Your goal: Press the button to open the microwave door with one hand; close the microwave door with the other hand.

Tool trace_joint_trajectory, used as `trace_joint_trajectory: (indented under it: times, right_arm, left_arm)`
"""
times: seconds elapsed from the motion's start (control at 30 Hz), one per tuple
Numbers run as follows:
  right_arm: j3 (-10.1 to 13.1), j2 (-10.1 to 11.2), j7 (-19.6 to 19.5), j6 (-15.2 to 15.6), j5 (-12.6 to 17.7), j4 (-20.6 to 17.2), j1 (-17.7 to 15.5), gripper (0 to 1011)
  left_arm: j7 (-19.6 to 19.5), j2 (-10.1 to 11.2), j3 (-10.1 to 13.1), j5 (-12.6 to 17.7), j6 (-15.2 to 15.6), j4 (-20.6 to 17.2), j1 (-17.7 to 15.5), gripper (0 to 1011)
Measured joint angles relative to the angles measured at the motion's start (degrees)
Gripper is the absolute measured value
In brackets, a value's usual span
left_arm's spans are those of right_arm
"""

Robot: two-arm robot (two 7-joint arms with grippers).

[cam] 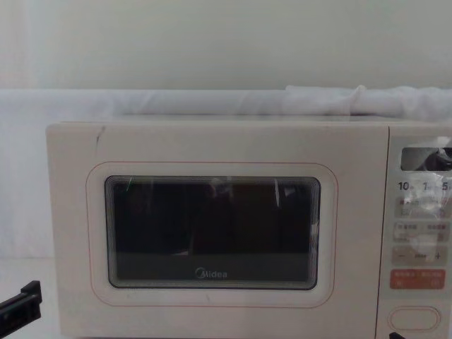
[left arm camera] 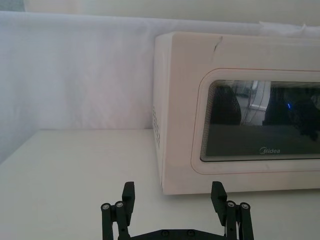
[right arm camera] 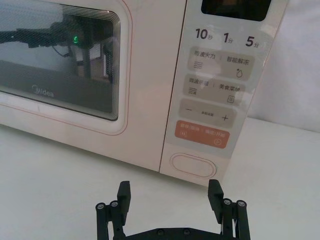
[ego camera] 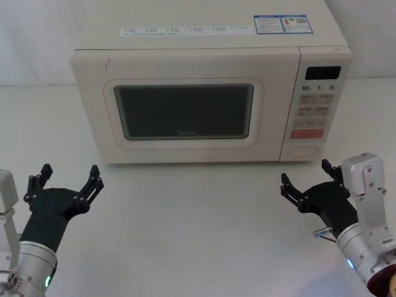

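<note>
Microwave: cream Midea oven (ego camera: pixel 204 55) standing on the white table (ego camera: pixel 185 229), which serves as the landmark.
Microwave door (ego camera: pixel 185 111): shut flush against the oven front, dark window at its centre.
Button (right arm camera: pixel 194 163): pill-shaped key at the bottom of the control panel (ego camera: pixel 315 105), under the orange-red key (right arm camera: pixel 202 134), untouched.
Left gripper (ego camera: pixel 68 179): before the oven's left front corner, apart from it, fingers spread wide and holding nothing.
Right gripper (ego camera: pixel 307 174): just before the button, not touching, fingers spread and holding nothing.
</note>
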Motion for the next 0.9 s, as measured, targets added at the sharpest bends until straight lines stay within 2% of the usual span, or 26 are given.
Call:
trace_joint_trajectory:
  times: [0.9]
  right_arm:
    - [0.0,0.0,0.0,0.0,0.0,0.0,0.0,1000]
  left_arm:
    - [0.0,0.0,0.0,0.0,0.0,0.0,0.0,1001]
